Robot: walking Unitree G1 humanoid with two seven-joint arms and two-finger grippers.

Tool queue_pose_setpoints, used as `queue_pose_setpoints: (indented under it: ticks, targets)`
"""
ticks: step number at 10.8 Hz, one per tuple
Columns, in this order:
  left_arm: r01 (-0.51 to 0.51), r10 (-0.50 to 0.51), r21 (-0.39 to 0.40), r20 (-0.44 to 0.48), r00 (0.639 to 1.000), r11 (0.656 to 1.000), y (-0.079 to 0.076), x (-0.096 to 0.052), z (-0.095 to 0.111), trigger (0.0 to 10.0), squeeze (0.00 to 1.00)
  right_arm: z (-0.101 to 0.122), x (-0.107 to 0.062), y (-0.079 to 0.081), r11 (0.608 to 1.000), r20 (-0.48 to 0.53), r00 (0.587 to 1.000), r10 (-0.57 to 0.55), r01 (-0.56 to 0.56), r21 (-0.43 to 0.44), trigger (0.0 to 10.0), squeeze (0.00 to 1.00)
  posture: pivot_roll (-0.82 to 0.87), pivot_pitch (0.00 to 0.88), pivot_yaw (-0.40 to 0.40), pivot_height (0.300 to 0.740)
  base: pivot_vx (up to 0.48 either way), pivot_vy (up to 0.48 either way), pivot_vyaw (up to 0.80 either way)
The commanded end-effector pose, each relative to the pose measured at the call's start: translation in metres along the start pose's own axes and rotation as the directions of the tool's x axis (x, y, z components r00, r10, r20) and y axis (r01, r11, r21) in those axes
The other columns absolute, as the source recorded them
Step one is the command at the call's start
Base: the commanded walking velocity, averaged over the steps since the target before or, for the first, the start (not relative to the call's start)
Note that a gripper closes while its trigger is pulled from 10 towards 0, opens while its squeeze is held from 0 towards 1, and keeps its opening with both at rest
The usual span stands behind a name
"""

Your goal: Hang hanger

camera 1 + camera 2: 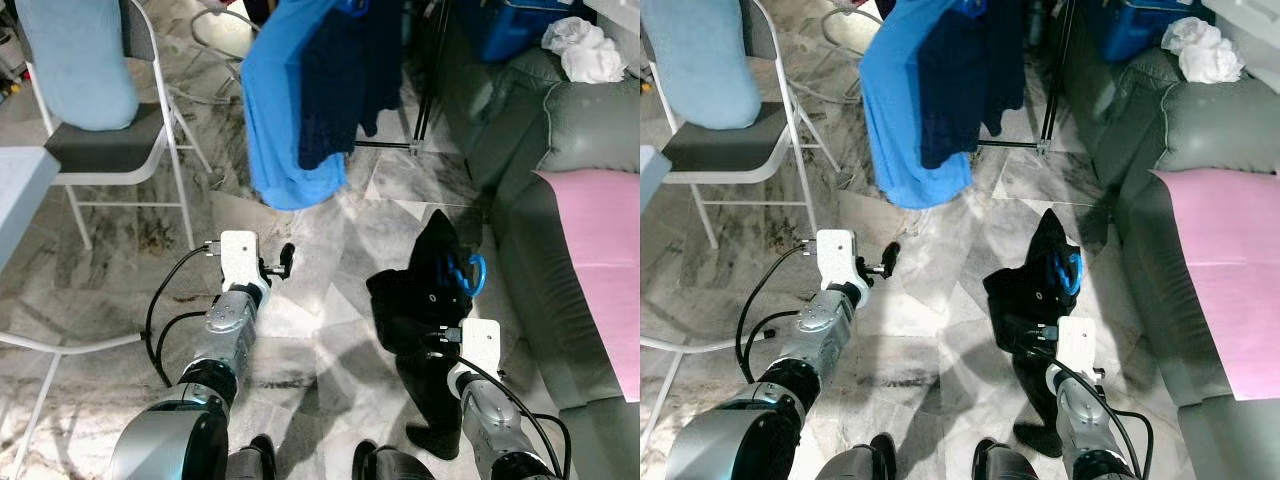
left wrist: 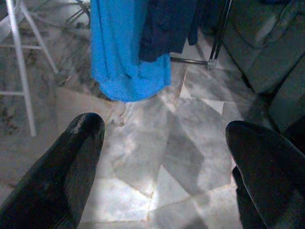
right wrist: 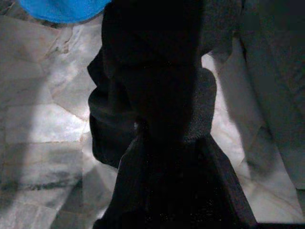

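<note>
Item: blue hanger (image 1: 467,272) carrying a black garment (image 1: 425,300), held up just ahead of the right gripper (image 1: 440,335), whose fingers are closed on the cloth. Likely light; hook stiff, fabric limp and swinging, best grasped at the hook's neck. Left gripper (image 1: 284,260): fingers spread, empty, pointing toward hung blue clothes (image 1: 285,110) beyond.

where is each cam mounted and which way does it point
left eye view: on the head, looking forward and down at marble floor; both silver arms show, left gripper open, right gripper holding a black garment on a blue hanger.
right eye view: same head, same scene; folding chair, sofa.
left wrist view: along two spread fingers toward the hanging blue garment.
right wrist view: into the black garment.
Shared: the blue garment.
</note>
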State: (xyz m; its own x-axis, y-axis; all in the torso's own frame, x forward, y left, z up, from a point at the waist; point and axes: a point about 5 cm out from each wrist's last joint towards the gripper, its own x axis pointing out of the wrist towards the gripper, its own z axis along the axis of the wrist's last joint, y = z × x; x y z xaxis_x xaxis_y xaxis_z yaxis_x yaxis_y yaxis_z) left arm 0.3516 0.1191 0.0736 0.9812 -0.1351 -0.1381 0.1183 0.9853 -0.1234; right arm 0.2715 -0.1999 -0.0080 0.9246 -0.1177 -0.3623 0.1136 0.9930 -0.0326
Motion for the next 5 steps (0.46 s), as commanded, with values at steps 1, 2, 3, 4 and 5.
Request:
queue_pose_setpoints:
  ticks: [1,2,3,4,5]
  targets:
    - [-0.031,0.031,0.006,-0.053,0.998,1.0,0.01,-0.005,-0.012,10.0,0.0,0.0,-0.002,0.0,1.0,0.021,1.0,-0.011,0.011,0.013,10.0,0.0,-0.16,0.186,0.049,0.74,0.0,0.0,0.0]
    - [-0.061,0.067,0.054,-0.118,0.991,0.997,0.02,-0.014,-0.027,10.0,0.0,-0.002,-0.003,0.0,1.0,0.017,1.0,-0.013,0.013,0.014,10.0,0.0,-0.16,0.184,0.052,0.74,0.0,0.0,0.0]
    - [-0.098,0.113,0.084,-0.192,0.975,0.992,0.032,-0.026,-0.047,10.0,0.0,-0.004,-0.004,0.001,1.0,0.011,1.0,-0.013,0.013,0.014,10.0,0.0,-0.16,0.183,0.053,0.74,0.0,0.0,0.0]
    - [-0.145,0.182,0.146,-0.29,0.94,0.979,0.048,-0.048,-0.075,10.0,0.0,-0.01,-0.006,0.002,1.0,-0.012,1.0,-0.009,0.009,0.016,10.0,0.0,-0.16,0.181,0.049,0.74,0.0,0.0,0.0]
    - [-0.165,0.219,0.181,-0.335,0.917,0.97,0.057,-0.061,-0.088,10.0,0.0,-0.014,-0.007,0.004,1.0,-0.036,0.999,-0.004,0.005,0.028,10.0,0.0,-0.16,0.18,0.045,0.74,0.0,0.0,0.0]
